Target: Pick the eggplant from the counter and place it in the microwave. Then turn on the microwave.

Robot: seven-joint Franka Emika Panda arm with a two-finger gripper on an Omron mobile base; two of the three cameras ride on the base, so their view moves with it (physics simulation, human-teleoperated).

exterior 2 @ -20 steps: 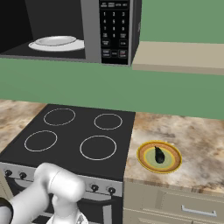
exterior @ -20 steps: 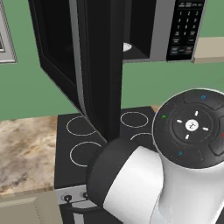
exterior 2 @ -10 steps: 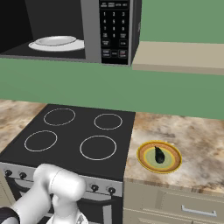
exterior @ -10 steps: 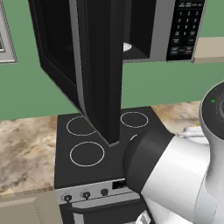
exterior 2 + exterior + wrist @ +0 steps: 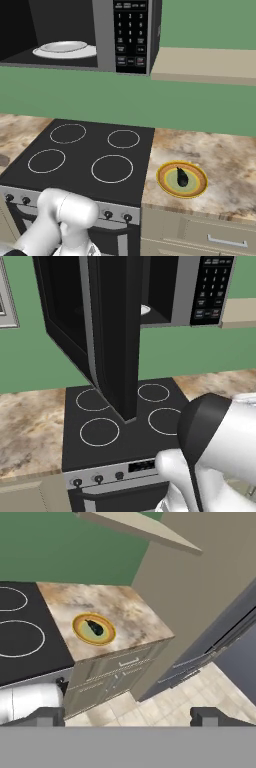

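Observation:
The eggplant (image 5: pixel 182 177) is small and dark and lies on a yellow-rimmed green plate (image 5: pixel 169 183) on the marbled counter (image 5: pixel 227 157), just right of the stove. Seen from the hand, the eggplant (image 5: pixel 94 628) sits on its plate (image 5: pixel 105 637) far ahead and below. My gripper (image 5: pixel 128 717) is open with nothing between its fingertips (image 5: pixel 47 716), high above the floor in front of the counter (image 5: pixel 130 614). The microwave (image 5: pixel 131 35) hangs above the stove with its door (image 5: pixel 114 336) swung wide open. Its keypad (image 5: pixel 211 288) is on the right.
A white plate (image 5: pixel 65 49) lies inside the microwave. The black four-ring stove (image 5: pixel 90 155) has knobs along its front. A beige shelf (image 5: pixel 205 65) juts out right of the microwave. Drawer fronts (image 5: pixel 110 672) lie below the counter, with a tall dark panel (image 5: pixel 225 642) to the right.
In the left base view my arm has swung right and lower, uncovering more of the stove top. The eggplant, plate and microwave door have not moved.

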